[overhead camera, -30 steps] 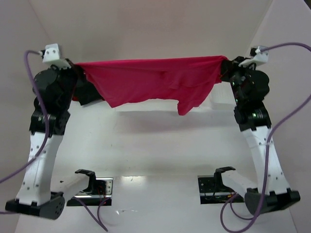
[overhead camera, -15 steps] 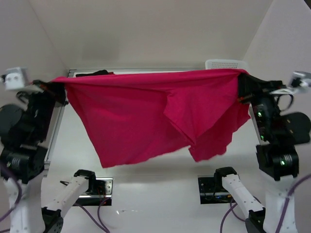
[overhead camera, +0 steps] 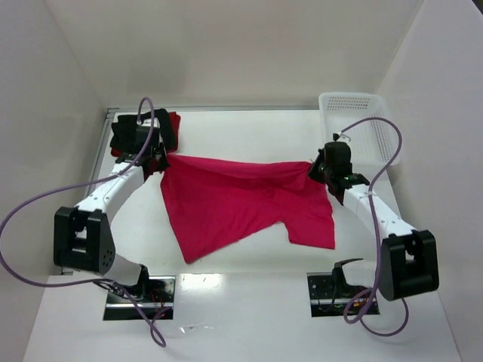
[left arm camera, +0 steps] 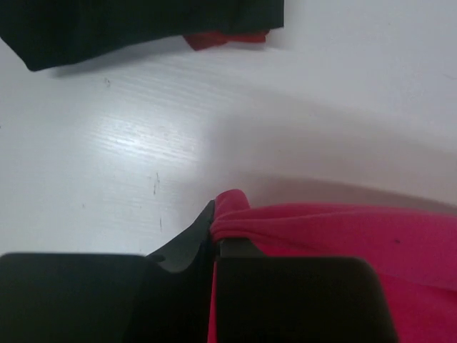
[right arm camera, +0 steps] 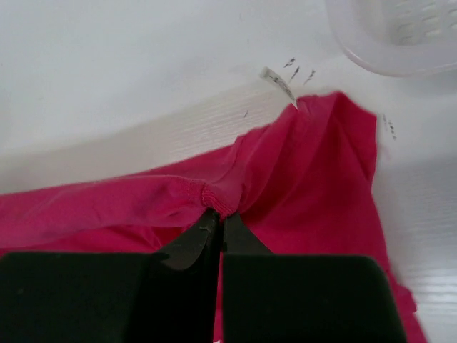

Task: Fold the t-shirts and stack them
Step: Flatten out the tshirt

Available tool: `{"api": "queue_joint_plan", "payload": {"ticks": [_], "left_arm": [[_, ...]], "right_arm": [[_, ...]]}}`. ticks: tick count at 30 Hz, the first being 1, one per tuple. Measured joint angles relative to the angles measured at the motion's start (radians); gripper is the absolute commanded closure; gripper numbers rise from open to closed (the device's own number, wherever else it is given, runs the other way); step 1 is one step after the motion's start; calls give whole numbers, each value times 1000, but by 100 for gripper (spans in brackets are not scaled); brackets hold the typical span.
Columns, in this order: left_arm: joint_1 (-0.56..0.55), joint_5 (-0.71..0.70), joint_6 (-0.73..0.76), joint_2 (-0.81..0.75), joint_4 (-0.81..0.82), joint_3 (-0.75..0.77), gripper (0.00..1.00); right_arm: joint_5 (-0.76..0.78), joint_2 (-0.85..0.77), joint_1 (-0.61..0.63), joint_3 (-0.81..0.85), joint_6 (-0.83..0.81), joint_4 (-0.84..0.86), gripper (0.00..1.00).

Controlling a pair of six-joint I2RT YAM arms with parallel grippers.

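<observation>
I'm laying the crimson-pink t-shirt (overhead camera: 226, 204), airborne a moment ago, onto the counter (overhead camera: 249, 136), both jaws clenching its far corners, readying folding.

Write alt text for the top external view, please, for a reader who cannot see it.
A crimson-pink t-shirt is stretched across a white table, with the left gripper and right gripper each shut on one end of its far edge. A white basket sits at the far right, and darker red cloth shows just beyond the left gripper.
</observation>
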Motion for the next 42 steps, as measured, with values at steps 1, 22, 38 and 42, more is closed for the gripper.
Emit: {"api": "queue_joint_plan", "payload": {"ticks": [1,22,38,42], "left_arm": [[0,-13,-7,37,35,-1,100],[23,14,-15,240,220,98,100],[31,33,-33,262,237,107,100],[31,33,-34,262,237,107,100]], "right_arm": [[2,20,5,-3,8,19,100],[-61,288,137,257,-36,235,2],[97,440,378,257,-94,-51,33],[120,454,378,257,-92,-76,36]]}}
